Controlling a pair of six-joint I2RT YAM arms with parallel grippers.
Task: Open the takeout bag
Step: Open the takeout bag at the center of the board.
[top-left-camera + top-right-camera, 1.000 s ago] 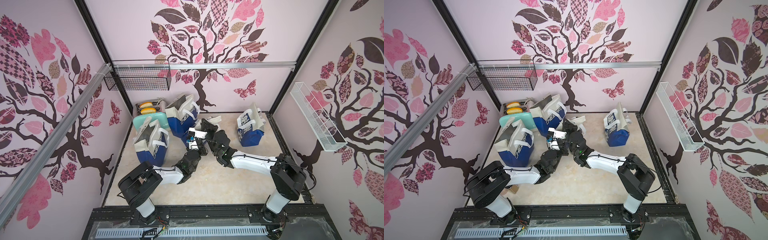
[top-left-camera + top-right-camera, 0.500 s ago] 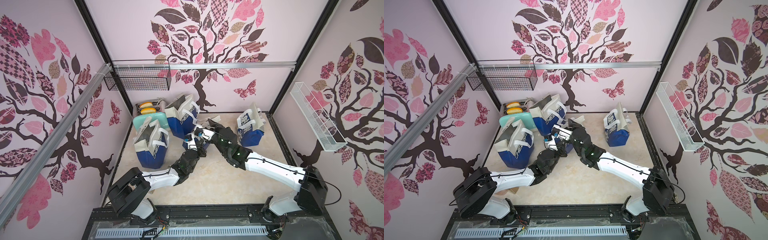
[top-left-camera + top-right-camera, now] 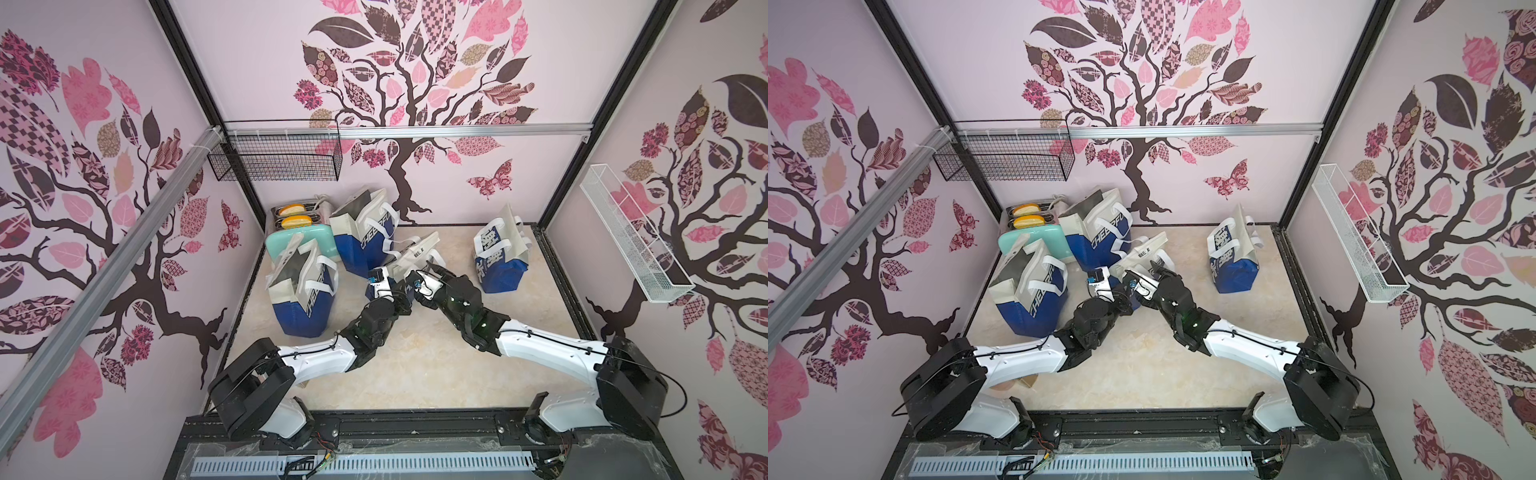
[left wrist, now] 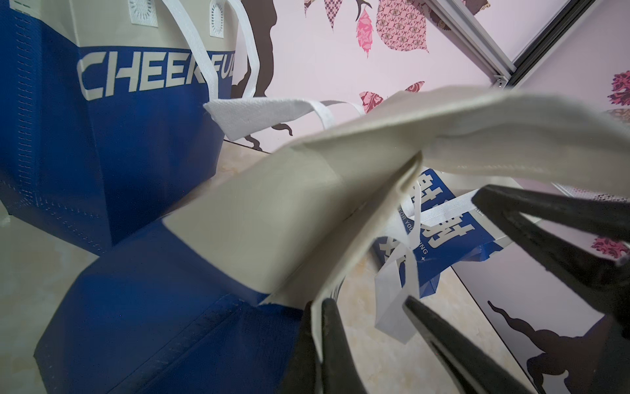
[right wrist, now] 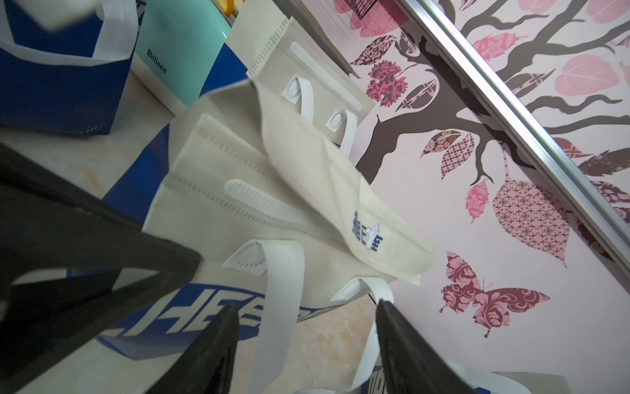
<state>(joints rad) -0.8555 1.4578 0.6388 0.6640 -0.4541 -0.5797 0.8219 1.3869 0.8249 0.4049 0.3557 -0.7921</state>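
Note:
The takeout bag [image 3: 415, 254] [image 3: 1144, 252], beige above and blue below, leans in the middle of the table in both top views. My left gripper [image 4: 319, 324] is shut on the thin beige edge of the bag [image 4: 272, 211]; it sits at the bag's near side [image 3: 401, 286]. My right gripper [image 5: 303, 317] stands open beside the bag's top [image 3: 434, 266]. One white handle strap [image 5: 283, 300] hangs loose between its fingers [image 5: 218, 341], not pinched. The beige flap [image 5: 306, 163] is lifted off the mouth.
Three more blue and beige bags stand around: front left [image 3: 303, 291], back [image 3: 365, 237], right [image 3: 500, 259]. A mint toaster [image 3: 297, 239] sits in the back left corner. A black wire basket [image 3: 276, 158] and a white one [image 3: 631, 237] hang on the walls.
My right gripper has gone from shut to open, letting go of the bag, and its arm has drawn back and down. The left gripper stays shut on the bag's edge.

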